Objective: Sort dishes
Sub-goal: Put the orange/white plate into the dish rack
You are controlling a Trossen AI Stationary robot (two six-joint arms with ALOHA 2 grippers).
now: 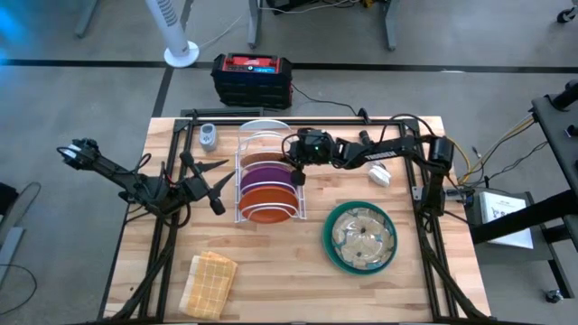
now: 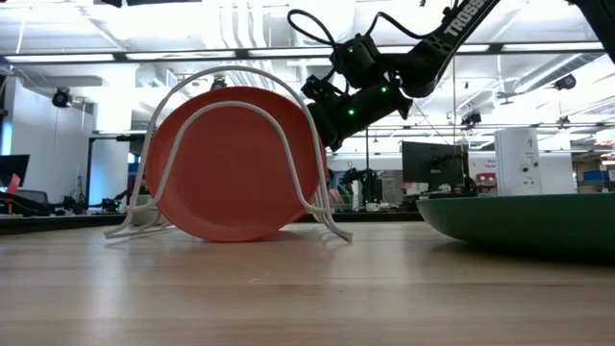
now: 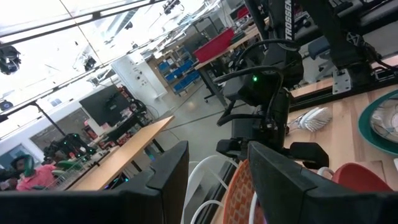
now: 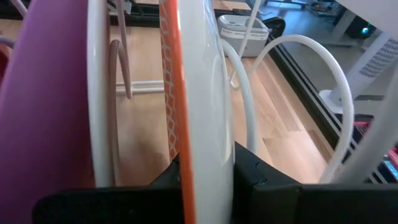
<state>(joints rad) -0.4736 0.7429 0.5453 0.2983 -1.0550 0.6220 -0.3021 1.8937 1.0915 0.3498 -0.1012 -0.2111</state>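
While the orange-patterned plate (image 4: 196, 93) stands on edge in the white wire rack (image 1: 268, 176), the right gripper (image 4: 202, 165) is clamped on its rim at the rack's right side, fingers pinching the edge between them. Just in front of it in the rack stand a purple plate (image 1: 265, 173) and then a plain orange plate (image 1: 266, 200), both upright in their own slots. To the right of the rack, well apart, a larger teal-green plate (image 1: 336, 248) lies flat on the wooden surface (image 1: 298, 280) with a clear glass plate (image 1: 361, 236) resting inside it. The left gripper (image 1: 217, 188) hangs just left of the rack, its fingers apart and holding nothing. A tan woven cloth (image 1: 209, 283) lies near the front edge.
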